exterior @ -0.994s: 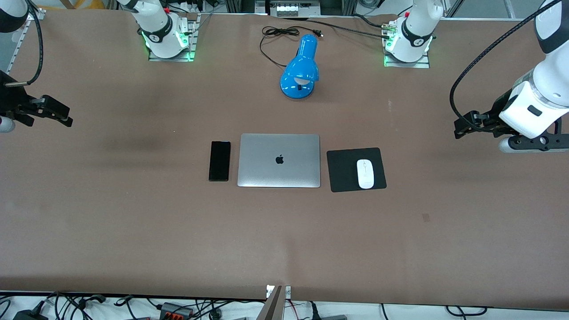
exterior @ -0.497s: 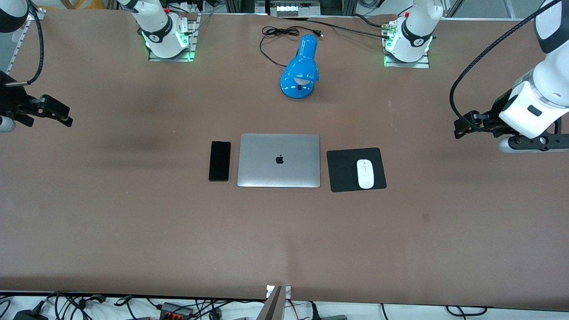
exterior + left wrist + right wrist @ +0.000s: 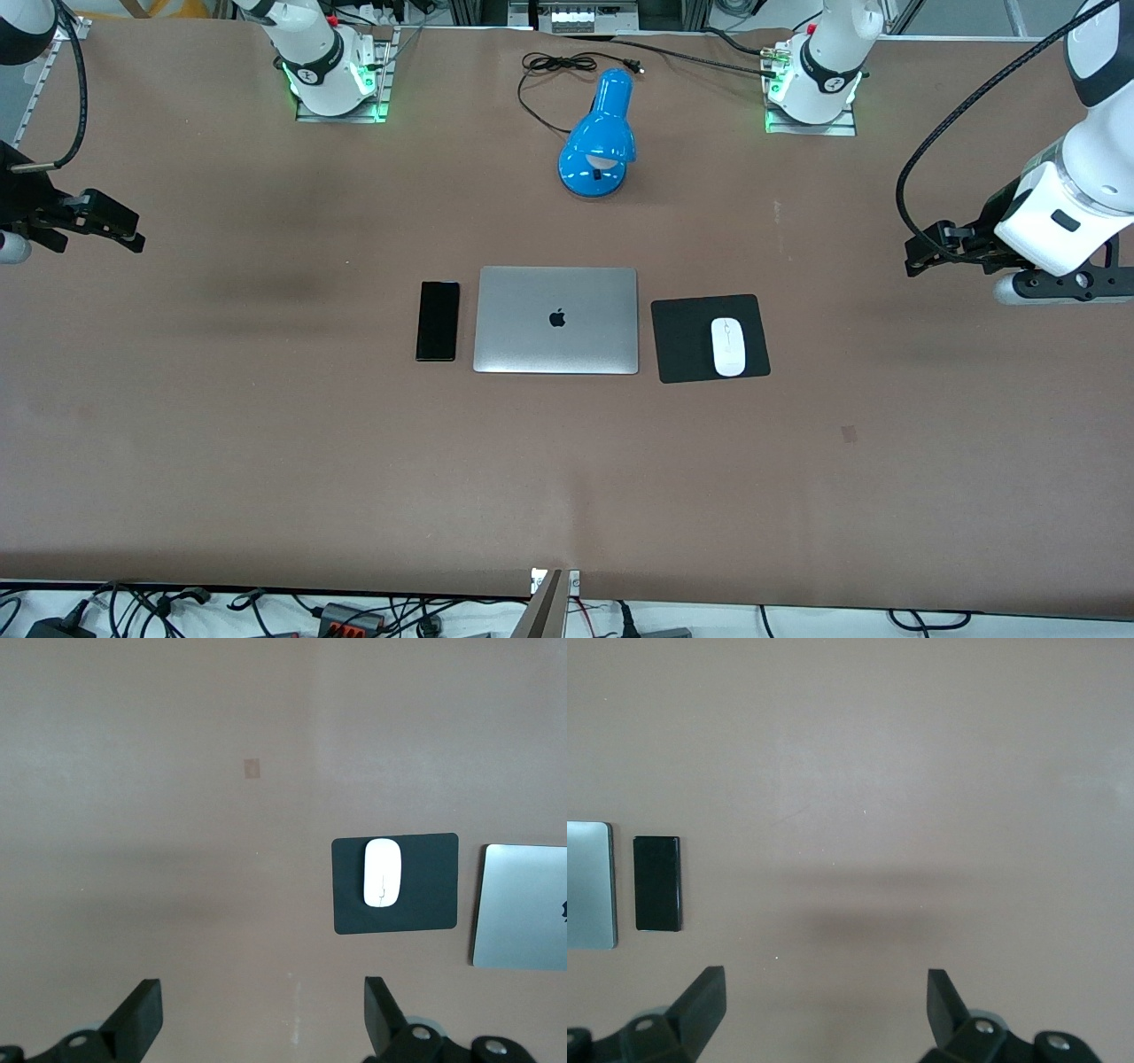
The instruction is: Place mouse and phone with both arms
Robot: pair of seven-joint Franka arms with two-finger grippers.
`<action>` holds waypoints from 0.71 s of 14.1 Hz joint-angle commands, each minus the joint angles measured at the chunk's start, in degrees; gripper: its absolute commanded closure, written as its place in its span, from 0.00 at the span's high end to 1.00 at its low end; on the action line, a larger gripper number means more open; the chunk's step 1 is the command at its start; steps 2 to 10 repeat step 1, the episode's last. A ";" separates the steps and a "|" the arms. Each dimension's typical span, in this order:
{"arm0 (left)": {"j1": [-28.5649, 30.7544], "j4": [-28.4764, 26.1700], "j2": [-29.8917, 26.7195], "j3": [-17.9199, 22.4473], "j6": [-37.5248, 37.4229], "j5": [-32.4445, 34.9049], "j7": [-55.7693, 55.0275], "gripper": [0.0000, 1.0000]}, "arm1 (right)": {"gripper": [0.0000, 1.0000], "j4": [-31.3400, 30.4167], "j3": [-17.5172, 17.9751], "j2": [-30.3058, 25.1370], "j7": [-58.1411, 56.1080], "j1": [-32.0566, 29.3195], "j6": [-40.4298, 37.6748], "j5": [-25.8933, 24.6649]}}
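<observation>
Both grippers hang spread wide and hold nothing. The left gripper (image 3: 921,257) is up over bare table at the left arm's end, the right gripper (image 3: 120,226) over bare table at the right arm's end. The mouse (image 3: 728,346) lies on a black mat (image 3: 682,341) beside the closed laptop (image 3: 556,320), toward the left arm's end. The phone (image 3: 438,321) lies flat just beside the laptop, toward the right arm's end. Nothing has shifted since a second ago; both arms wait.
</observation>
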 commanded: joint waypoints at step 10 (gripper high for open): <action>0.28 -1.35 -1.36 -0.23 0.43 0.23 1.25 1.00 | 1.00 -0.23 0.53 -0.73 -1.12 -0.90 -0.37 0.34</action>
